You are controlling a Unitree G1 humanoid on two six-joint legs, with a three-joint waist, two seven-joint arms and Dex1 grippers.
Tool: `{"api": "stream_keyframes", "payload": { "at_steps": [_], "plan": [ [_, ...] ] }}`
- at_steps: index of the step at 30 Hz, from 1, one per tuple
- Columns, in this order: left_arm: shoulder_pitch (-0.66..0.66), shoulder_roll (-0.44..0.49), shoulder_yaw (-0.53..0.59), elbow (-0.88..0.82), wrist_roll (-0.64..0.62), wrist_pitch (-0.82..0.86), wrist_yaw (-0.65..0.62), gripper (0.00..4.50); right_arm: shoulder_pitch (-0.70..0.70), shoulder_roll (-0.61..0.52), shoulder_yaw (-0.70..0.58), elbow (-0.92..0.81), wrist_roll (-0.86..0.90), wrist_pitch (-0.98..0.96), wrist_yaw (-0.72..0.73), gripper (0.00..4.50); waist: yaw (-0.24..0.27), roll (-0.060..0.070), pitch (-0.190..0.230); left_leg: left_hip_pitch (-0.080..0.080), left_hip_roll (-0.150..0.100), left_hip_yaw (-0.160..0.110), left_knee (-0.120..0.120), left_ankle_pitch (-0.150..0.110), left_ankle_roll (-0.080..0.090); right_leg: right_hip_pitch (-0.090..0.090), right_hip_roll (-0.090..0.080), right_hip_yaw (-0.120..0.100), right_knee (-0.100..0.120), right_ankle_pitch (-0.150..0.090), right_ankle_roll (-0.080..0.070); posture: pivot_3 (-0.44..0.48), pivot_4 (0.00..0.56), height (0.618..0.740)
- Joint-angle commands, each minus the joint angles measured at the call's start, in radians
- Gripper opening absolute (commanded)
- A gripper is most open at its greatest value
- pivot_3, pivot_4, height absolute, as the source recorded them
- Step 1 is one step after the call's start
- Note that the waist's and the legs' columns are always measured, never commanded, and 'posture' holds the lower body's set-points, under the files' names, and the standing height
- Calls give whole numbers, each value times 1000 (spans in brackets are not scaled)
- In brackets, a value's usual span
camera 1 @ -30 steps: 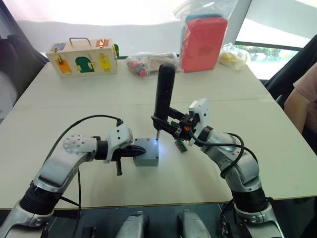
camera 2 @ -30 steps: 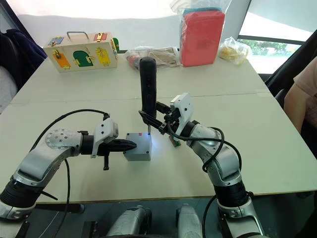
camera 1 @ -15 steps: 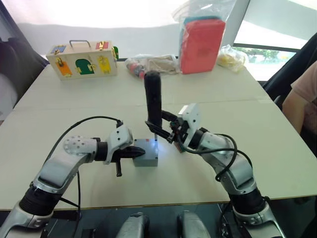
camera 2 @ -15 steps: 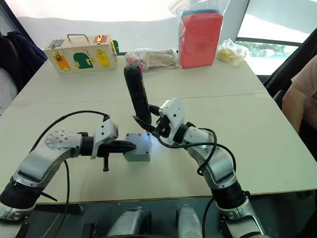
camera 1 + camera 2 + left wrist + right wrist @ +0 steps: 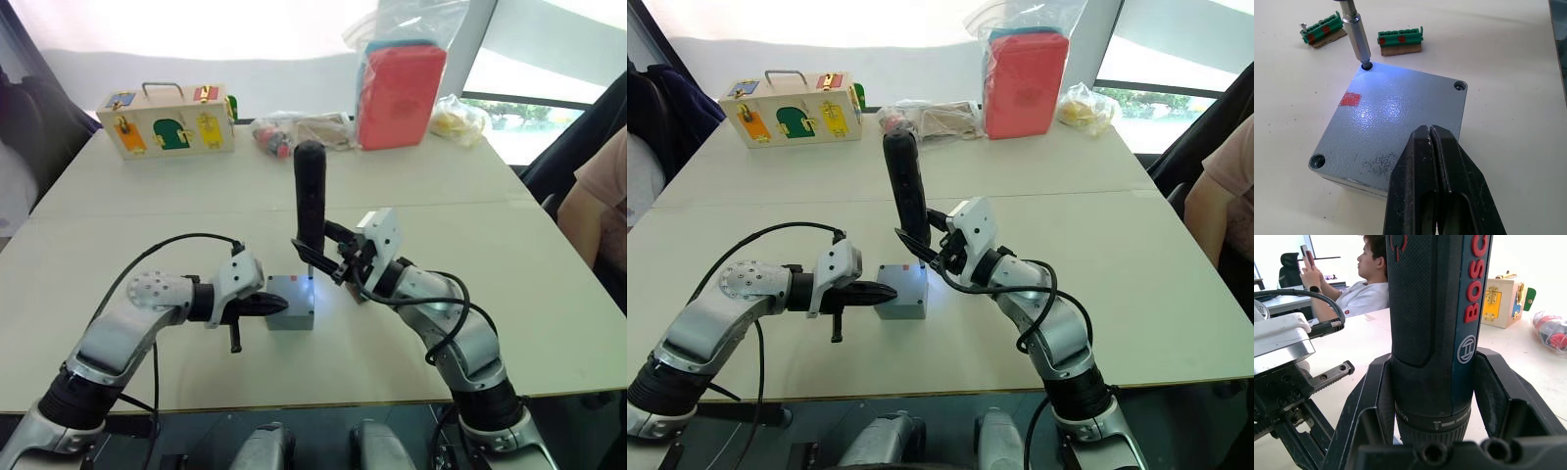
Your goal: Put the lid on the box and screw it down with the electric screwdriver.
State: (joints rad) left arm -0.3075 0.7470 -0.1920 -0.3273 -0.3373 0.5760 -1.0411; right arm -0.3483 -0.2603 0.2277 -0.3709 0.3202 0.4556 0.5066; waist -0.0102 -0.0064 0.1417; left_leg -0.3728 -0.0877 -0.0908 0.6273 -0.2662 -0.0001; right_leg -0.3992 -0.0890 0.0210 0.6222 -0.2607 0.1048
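while the lid (image 5: pixel 1396 122) sits closed on the box (image 5: pixel 291 315) near the middle of the table (image 5: pixel 549 294), the left gripper (image 5: pixel 277 305) has its two fingers pinched together, tips resting on the lid's top face at the edge nearest the left arm. it holds nothing, just presses flat on the lid.

the right gripper (image 5: pixel 312 250) is clamped around the lower body of the electric screwdriver (image 5: pixel 310 201), which stands close to upright over the box's far corner on the right-arm side. its metal bit (image 5: pixel 1356 36) is seated in the corner screw hole on the far right of the lid, and bluish light from the tip falls on the grey surface. a red mark (image 5: pixel 1350 99) lies on the lid near that corner. two other corner holes are open to view.

table is pale and matte. two green terminal blocks (image 5: pixel 1399 40) lie just to the right of the box. at the far edge: a wooden case (image 5: pixel 166 119) with coloured doors, a red pad in a clear bag (image 5: pixel 400 86), more bagged items (image 5: pixel 304 129). a person (image 5: pixel 1364 284) is seated in the background, seen from the right wrist.
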Motion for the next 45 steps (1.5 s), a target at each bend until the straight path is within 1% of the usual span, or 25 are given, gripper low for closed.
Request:
{"api": "stream_keyframes", "payload": {
  "at_steps": [1, 8, 11, 13, 16, 17, 18, 20, 21, 23, 25, 27, 28, 30, 31, 32, 34, 36, 38, 41, 43, 45],
  "plan": [
    [24, 14, -44, 33, 27, 21, -7, 0, 43, -29, 14, 51, -12, 71, 8, 1808, 0, 0, 0, 0, 0, 0, 0, 0, 0, 0, 0, 0, 0, 0, 0, 0, 150, 740],
    [24, 13, -45, 29, 25, 26, -5, 0, 17, -38, -13, 34, -2, 82, 13, 1808, 0, 0, 0, 0, 0, 0, 0, 0, 0, 1, 0, 0, -2, 0, 0, 0, 150, 740],
    [32, 11, -46, 31, 27, 19, -3, 0, -49, -40, -79, -8, 58, 130, 10, 1808, 0, 1, 1, 0, 0, 0, 0, 0, 0, 1, 0, 0, -2, 0, 0, 0, 150, 740],
    [39, 10, -45, 36, 29, 11, -3, 0, -101, -51, -118, -32, 91, 166, 5, 1808, 1, 2, 2, -1, 0, 0, 0, 0, 0, 0, 0, 0, -2, 0, 0, 0, 150, 740],
    [43, 10, -37, 72, 38, -18, -4, 0, -280, -68, -249, -71, 226, 256, -12, 1808, 3, 5, 10, -3, 0, 0, 0, 0, 0, -1, 0, 0, -2, 0, 0, 0, 150, 740],
    [37, 8, -30, 88, 41, -31, -3, 0, -341, -79, -290, -74, 270, 281, -16, 1808, 5, 7, 12, -5, 0, 0, 1, 0, 0, -3, -1, 0, -2, 0, 0, 0, 150, 740],
    [28, 5, -22, 99, 40, -42, -2, 0, -388, -93, -316, -69, 291, 291, -15, 1808, 6, 7, 12, -12, -1, 0, 3, 1, 0, -6, -1, 0, -2, 1, 0, 0, 150, 740],
    [9, 0, -1, 106, 19, -38, -8, 0, -459, -119, -355, -46, 305, 302, -22, 1808, 7, 7, 12, -17, -1, 0, 4, 1, -1, -12, -1, 0, 3, 2, -1, 0, 150, 740],
    [-13, -12, 34, 99, -31, -7, -10, 0, -502, -127, -393, -24, 334, 338, -46, 1808, 7, 7, 12, -17, -1, 0, 4, 1, -1, -13, -1, 0, 4, 2, -1, 0, 150, 740],
    [-75, -40, 120, 90, -151, 78, -5, 0, -572, -127, -473, 26, 398, 440, -128, 1808, 3, 7, 13, -17, 0, 0, 2, 1, -1, -15, 0, -1, 5, 2, -1, 0, 150, 740],
    [-115, -51, 161, 89, -206, 123, 0, 0, -604, -128, -520, 55, 446, 516, -181, 1808, -1, 3, 17, -20, 0, 0, 3, 1, -1, -18, 0, -1, 8, 2, -1, 0, 150, 740],
    [-188, -45, 197, 93, -245, 161, 3, 0, -627, -171, -574, 115, 524, 687, -208, 1808, -2, -1, 21, -21, 0, 0, 4, 2, -2, -20, 0, 0, 8, 2, -2, 0, 150, 740],
    [-234, -23, 193, 69, -260, 167, -28, 0, -615, -268, -562, 160, 522, 815, -175, 1808, -2, -1, 23, -22, 0, 0, 4, 2, -2, -20, 0, 0, 8, 2, -2, 0, 150, 740],
    [-280, 10, 162, 19, -266, 166, -82, 0, -604, -406, -545, 250, 527, 1029, -160, 1808, 1, 3, 27, -29, 0, 3, 5, 2, -2, -28, -1, 1, 9, 3, -3, 0, 150, 740],
    [-286, 25, 134, -5, -256, 156, -108, 0, -600, -460, -532, 296, 536, 1102, -160, 1808, 3, 1, 27, -38, -1, 2, 7, 4, -4, -35, -1, 0, 10, 3, -3, 0, 150, 740],
    [-279, 46, 92, -27, -226, 135, -133, 0, -595, -484, -535, 323, 533, 1141, -165, 1808, 5, 1, 27, -39, 0, 2, 8, 6, -8, -35, -1, -1, 9, 3, -3, 0, 150, 740],
    [-254, 77, 12, -53, -148, 62, -166, 0, -559, -561, -492, 391, 599, 1159, -159, 1808, 1, 3, 28, -39, -1, 4, 7, 5, -6, -35, -2, -1, 7, 3, -3, 0, 150, 740],
    [-246, 62, -14, -56, -142, 51, -161, 0, -522, -645, -403, 437, 650, 1159, -145, 1808, -4, 5, 30, -39, -2, 8, 5, 4, -4, -35, -4, 1, 6, 3, -3, 0, 150, 740],
    [-251, 36, -19, -48, -152, 56, -151, 0, -518, -702, -323, 504, 698, 1159, -139, 1808, -10, 4, 37, -39, -2, 10, 6, 3, -2, -36, -4, 2, 6, 3, -3, 0, 150, 740],
    [-249, 30, -38, -56, -146, 65, -156, 0, -547, -744, -229, 621, 739, 1159, -155, 1808, -10, 4, 40, -39, 0, 10, 9, 1, 0, -36, -2, 2, 8, 3, -2, 0, 150, 740],
    [-230, 35, -32, -79, -172, 85, -167, 0, -552, -753, -183, 637, 734, 1159, -154, 1808, -6, 5, 40, -38, 1, 10, 10, 1, 1, -36, -2, 2, 8, 3, -2, 0, 150, 740],
    [-211, 38, -26, -91, -172, 85, -160, 0, -559, -748, -144, 653, 719, 1159, -161, 1808, -6, 5, 41, -38, 2, 9, 13, 1, 1, -35, 0, 1, 10, 3, -2, 0, 150, 740]
  ]
}}
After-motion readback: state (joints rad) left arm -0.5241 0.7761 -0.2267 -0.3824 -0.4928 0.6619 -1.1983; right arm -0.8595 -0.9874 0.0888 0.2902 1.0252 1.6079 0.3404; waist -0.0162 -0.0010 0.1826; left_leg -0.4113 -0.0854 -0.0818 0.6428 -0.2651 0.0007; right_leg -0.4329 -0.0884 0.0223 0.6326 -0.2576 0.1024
